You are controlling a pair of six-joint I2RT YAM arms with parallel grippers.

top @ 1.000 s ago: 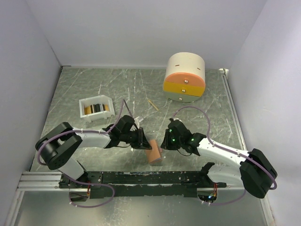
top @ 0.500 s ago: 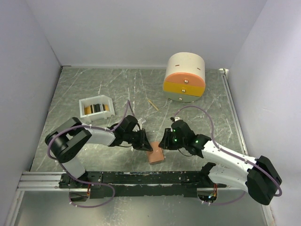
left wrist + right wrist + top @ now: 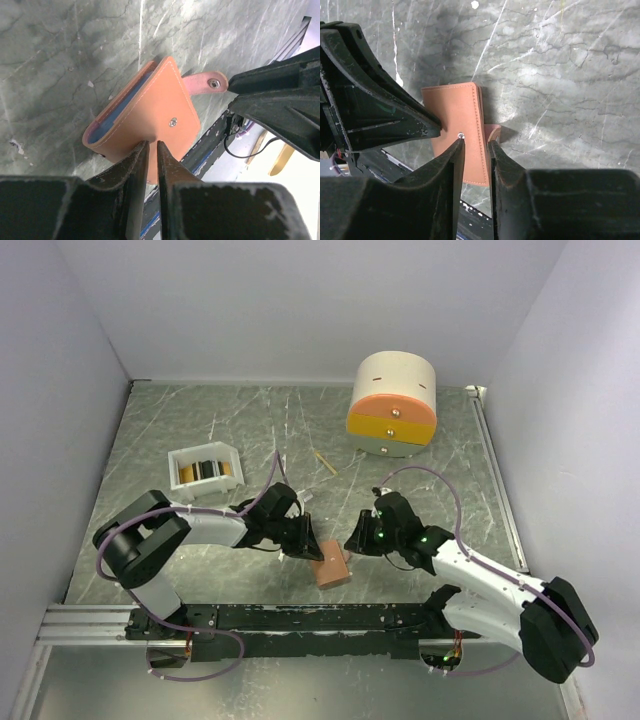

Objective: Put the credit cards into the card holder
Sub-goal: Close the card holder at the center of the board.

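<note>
Left pincer is nearly closed, pressing on the face of the pink wallet at 6 o'clock on the table. We see the right pincer slightly open just off the wallet's 2 o'clock edge, by its strap.

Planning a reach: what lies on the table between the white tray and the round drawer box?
A thin wooden stick, nearer the round drawer box; otherwise that stretch is bare. Seen in the top view.
</note>
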